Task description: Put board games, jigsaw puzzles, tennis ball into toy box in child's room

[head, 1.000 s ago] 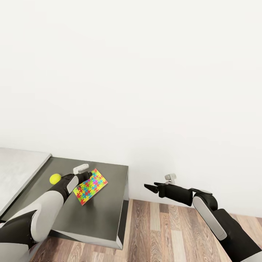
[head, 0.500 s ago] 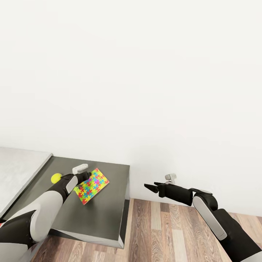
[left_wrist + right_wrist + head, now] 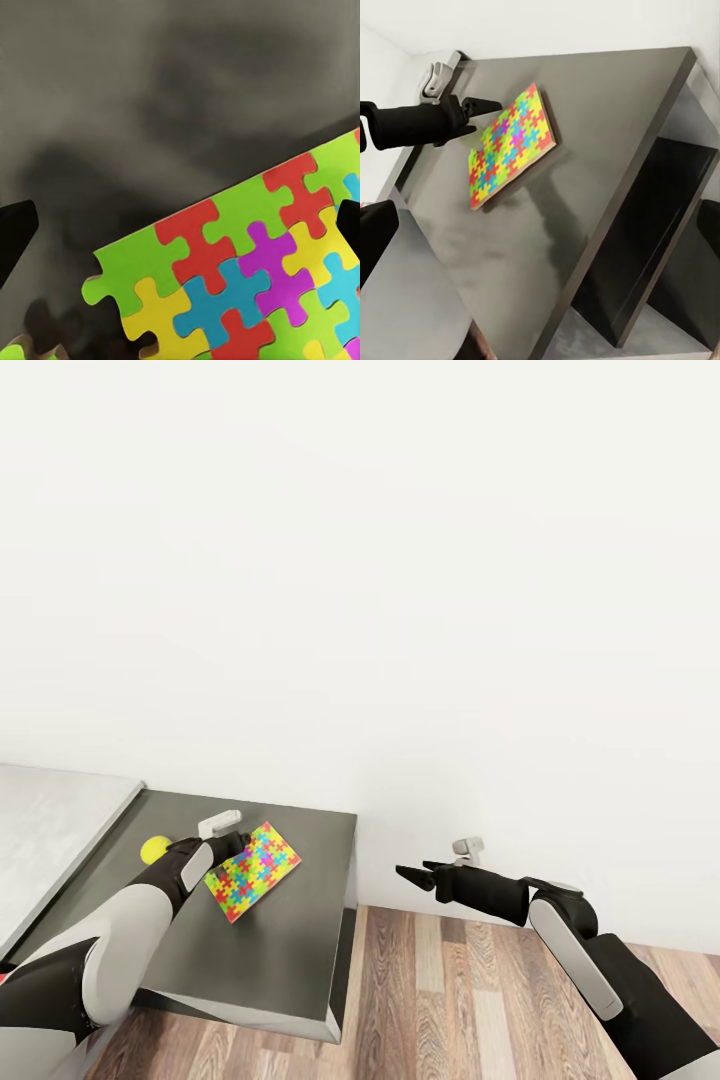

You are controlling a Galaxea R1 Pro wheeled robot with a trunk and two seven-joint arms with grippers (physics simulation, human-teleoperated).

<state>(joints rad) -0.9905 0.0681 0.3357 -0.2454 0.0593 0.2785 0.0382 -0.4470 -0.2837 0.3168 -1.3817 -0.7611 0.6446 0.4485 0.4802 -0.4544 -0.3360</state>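
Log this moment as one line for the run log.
left gripper: open at puzzle edge | right gripper: open, over floor | ball: on dark wing, left of puzzle

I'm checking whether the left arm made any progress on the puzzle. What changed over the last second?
Hardly anything. The whole head view shifted slightly, so the camera moved. The left gripper hovers open at the jigsaw puzzle's edge, not holding it. The tennis ball, dark table and right gripper stayed put.
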